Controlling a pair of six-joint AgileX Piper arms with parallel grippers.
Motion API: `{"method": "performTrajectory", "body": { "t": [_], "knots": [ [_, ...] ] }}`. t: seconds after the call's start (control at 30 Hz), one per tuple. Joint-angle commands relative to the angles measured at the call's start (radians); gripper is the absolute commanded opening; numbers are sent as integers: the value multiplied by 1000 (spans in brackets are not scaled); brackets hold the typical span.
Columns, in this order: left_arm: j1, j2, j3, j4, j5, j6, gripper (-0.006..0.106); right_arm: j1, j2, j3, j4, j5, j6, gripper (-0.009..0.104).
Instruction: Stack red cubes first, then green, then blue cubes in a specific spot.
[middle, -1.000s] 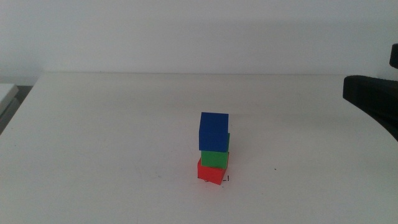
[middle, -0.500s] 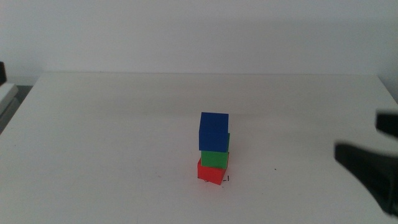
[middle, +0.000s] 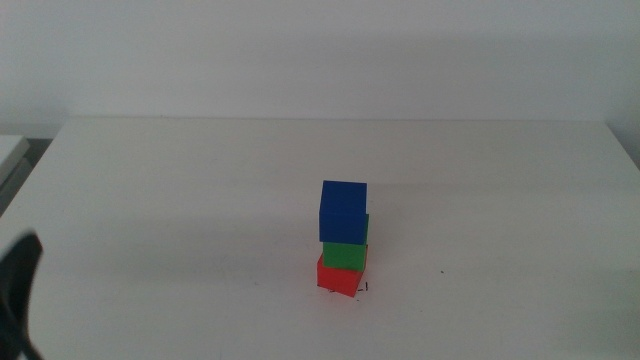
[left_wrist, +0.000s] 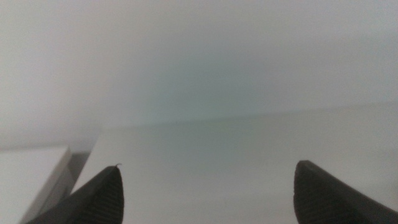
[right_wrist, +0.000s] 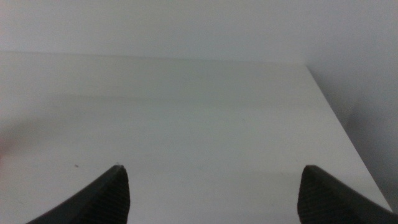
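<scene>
Two dark, matte, wedge-shaped jaws with rounded tips are shown on the left hand (left_wrist: 205, 186). The same are shown on the right hand (right_wrist: 214, 186).

I see one stack just right of the table (middle: 180, 190) centre: a blue cube (middle: 343, 211) on the green (middle: 345, 256), on the red cube (middle: 339, 275); a speck (middle: 443, 271) at its 3 o'clock
</scene>
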Motion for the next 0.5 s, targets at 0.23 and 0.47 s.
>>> {"method": "performTrajectory", "body": {
  "t": [0.23, 0.47],
  "knots": [
    [0, -269, 227, -9, -30, 1, 94, -37, -9, 76, -23, -165, 0, 83],
    [2, -275, 227, -8, -17, 1, 94, -37, -9, 76, -23, -216, 0, 83]
  ]
}}
